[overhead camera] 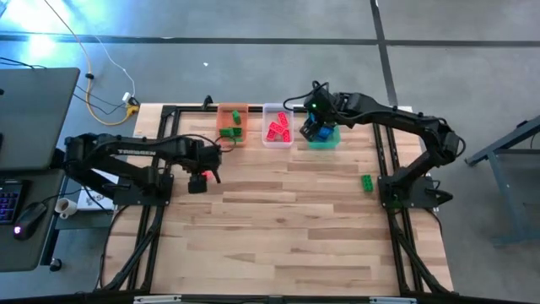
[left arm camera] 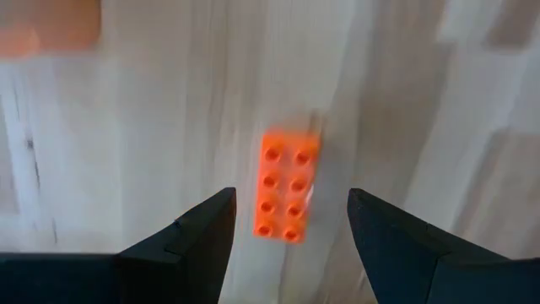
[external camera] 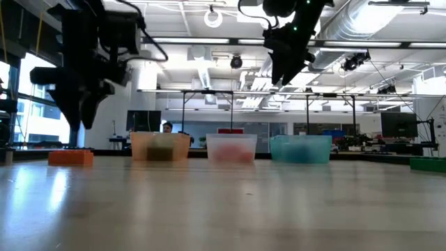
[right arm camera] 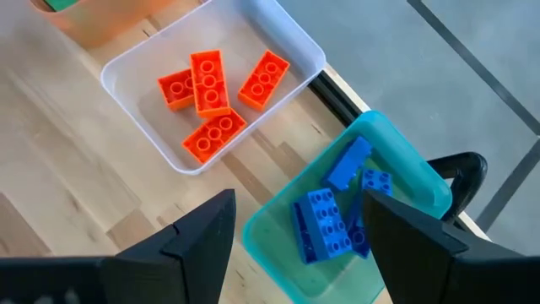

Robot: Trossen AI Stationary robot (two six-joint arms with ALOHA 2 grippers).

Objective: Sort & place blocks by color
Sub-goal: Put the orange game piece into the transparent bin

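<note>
My left gripper hangs with fingers spread over a red-orange block near the bench's left edge. My right gripper, also spread and empty, hovers over the green tub of blue blocks at the far edge.

Wooden desk has three tubs lined up along the far edge: orange tub, clear tub, teal tub. Laptop and mouse sit off to the side.

Wooden worktop with bins and loose bricks

Orange bin, clear bin and teal bin line its far edge; a red-orange brick and green brick lie loose.
</note>
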